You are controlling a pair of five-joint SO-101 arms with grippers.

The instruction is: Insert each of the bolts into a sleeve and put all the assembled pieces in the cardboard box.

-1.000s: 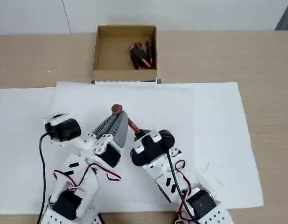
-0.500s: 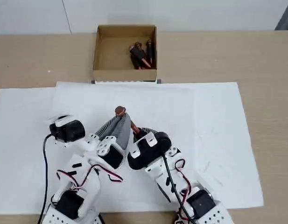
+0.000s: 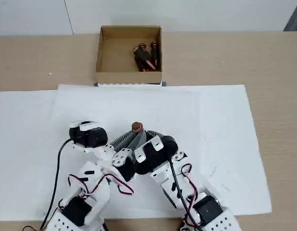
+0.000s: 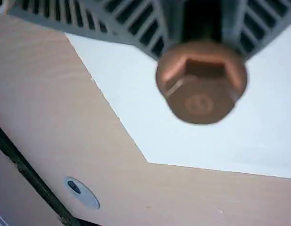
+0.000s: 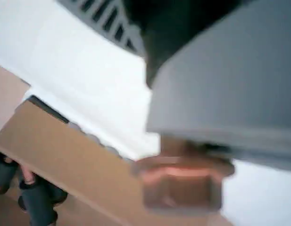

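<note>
Near the middle of the white paper sheet (image 3: 220,144), the bolt (image 3: 136,127) has come nearer and to the right over the last second, and the left arm has swung right with it. The left gripper (image 3: 134,135) and right gripper (image 3: 147,139) now sit right against each other, covering the reddish shaft that showed between them earlier. The assembled pieces (image 3: 145,56) in the cardboard box (image 3: 109,53) have not moved.

The sheet lies on a light wooden surface (image 3: 264,57), with the box just beyond its far edge and a white wall (image 3: 187,14) behind.

The left gripper pinches the bolt, whose copper hex head juts past the fingertips. Its long axis runs across the fingers, head toward the far side. The right gripper seems to hold a dark sleeve.
</note>
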